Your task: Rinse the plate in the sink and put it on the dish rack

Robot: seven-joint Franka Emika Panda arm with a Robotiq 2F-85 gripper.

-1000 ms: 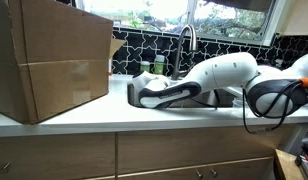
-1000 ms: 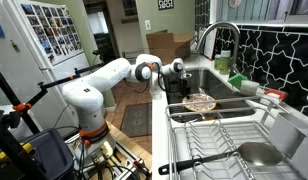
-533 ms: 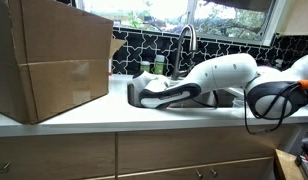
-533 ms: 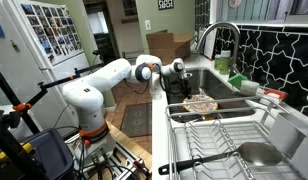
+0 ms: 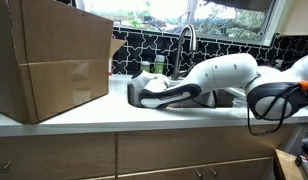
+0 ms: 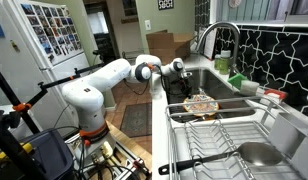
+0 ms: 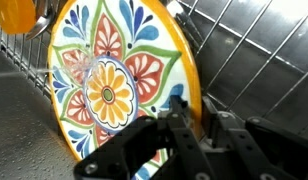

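Note:
A round plate (image 7: 112,80) with a bright flower pattern and an orange rim fills the wrist view. It lies tilted, face up, inside the steel sink (image 7: 249,60). My gripper (image 7: 192,118) is closing on the plate's rim, one finger on the painted face and one behind it. In an exterior view the plate (image 6: 200,103) shows low in the sink (image 6: 222,92), with the gripper (image 6: 180,90) reaching down beside it. The wire dish rack (image 6: 219,140) stands just in front of the sink. In an exterior view the arm (image 5: 184,90) hides the plate and gripper.
A curved tap (image 6: 222,35) rises over the sink. A metal ladle with a dark handle (image 6: 249,155) lies in the rack. A large cardboard box (image 5: 49,60) stands on the counter. Green bottles (image 6: 226,62) sit behind the sink. An orange object (image 7: 16,15) shows at the top left.

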